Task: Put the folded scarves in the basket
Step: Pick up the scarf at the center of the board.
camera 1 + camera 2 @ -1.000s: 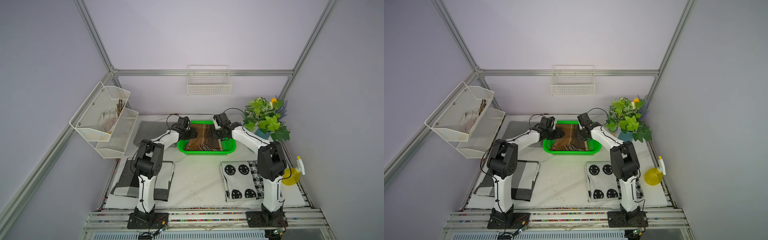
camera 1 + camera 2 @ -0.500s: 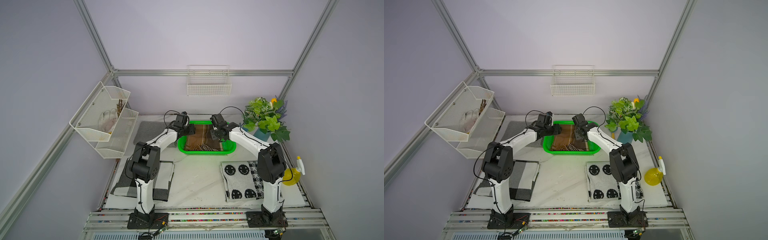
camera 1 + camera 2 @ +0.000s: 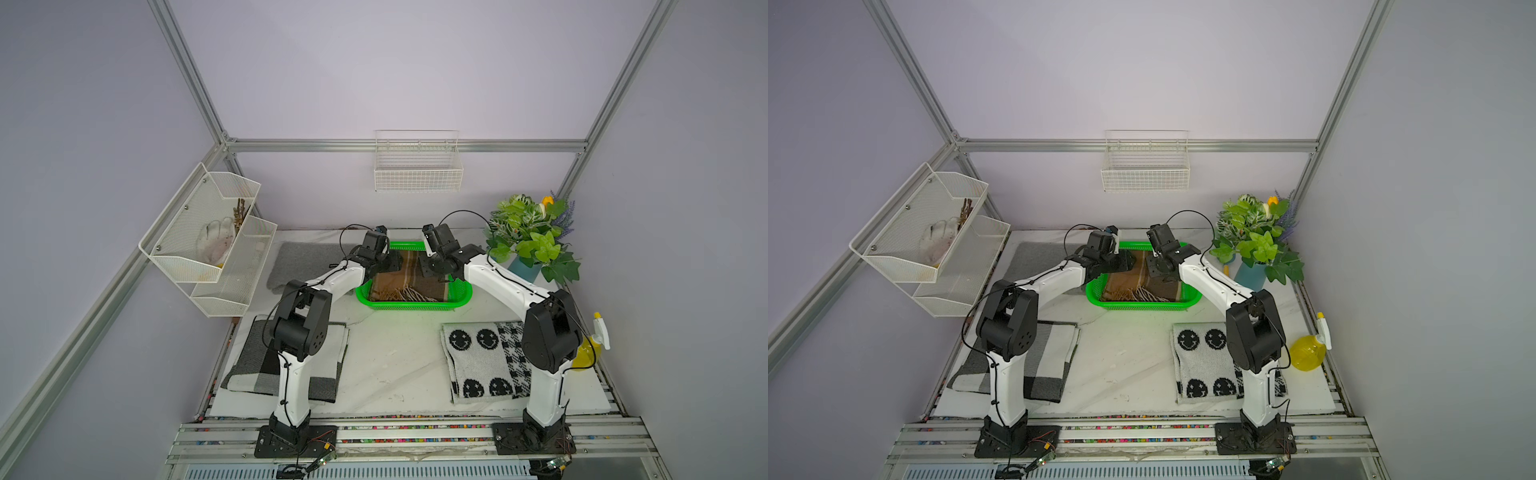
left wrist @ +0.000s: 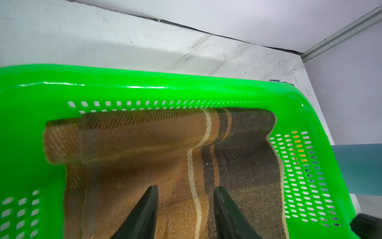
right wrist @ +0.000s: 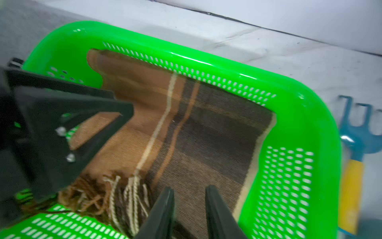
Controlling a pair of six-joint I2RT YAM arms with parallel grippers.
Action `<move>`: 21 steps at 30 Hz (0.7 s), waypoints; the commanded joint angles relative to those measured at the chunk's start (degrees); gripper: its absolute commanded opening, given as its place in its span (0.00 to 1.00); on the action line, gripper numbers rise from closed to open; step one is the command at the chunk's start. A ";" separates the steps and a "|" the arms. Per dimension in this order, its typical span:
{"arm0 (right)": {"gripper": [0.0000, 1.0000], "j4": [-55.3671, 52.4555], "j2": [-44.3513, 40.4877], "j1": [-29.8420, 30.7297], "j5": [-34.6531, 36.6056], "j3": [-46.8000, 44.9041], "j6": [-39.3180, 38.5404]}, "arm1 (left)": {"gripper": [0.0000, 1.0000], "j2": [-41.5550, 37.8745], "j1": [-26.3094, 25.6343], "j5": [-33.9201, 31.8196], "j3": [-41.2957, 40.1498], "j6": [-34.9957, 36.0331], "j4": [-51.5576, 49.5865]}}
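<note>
**Scarf down in the basket, both my tools off it**

The brown striped scarf [image 3: 409, 277] lies folded flat on the floor of the green basket [image 3: 413, 306]. Its fringe [image 5: 115, 196] spills toward the basket wall nearest my arm bases, and its far fold is pressed against the opposite wall. No part of it that I can see hangs over the rim.

My left tool [image 4: 185, 187] hovers over the inside of the basket with its jaws apart and only bare weave showing between them. My right tool [image 5: 189, 187] hangs over the basket from the other side. Its jaws are parted too, by a narrower gap, with nothing pinched. Both are released, so I judge the placing itself done. What remains is to lift clear without snagging the fringe or dragging the basket across the counter [image 3: 395, 357].

In the top views from a second and half a second back, the scarf sits in the basket in the same place and shape, so the drop was already made by then. Both tools were over the basket then as well. My arms have shifted only slightly: the left elbow dipped away from the basket midway and came back. A blue hand rake [image 5: 355, 128] lies just outside the basket, apart from both tools.
</note>
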 commanded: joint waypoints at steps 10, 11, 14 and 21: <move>0.21 0.07 13.65 -0.19 0.69 5.91 0.29 | 0.43 4.86 1.47 -2.06 1.04 -1.15 0.61; 0.21 -0.66 12.67 0.03 0.72 5.86 0.17 | 0.43 3.50 1.47 -1.95 0.01 -1.20 0.94; 0.22 -1.04 4.83 1.44 1.29 2.44 0.68 | 0.43 -4.55 0.63 -2.45 -4.85 -0.63 4.72; 0.28 2.34 -22.36 4.69 3.48 -19.83 4.03 | 0.44 -22.00 -5.67 -6.68 -14.36 -0.23 1.79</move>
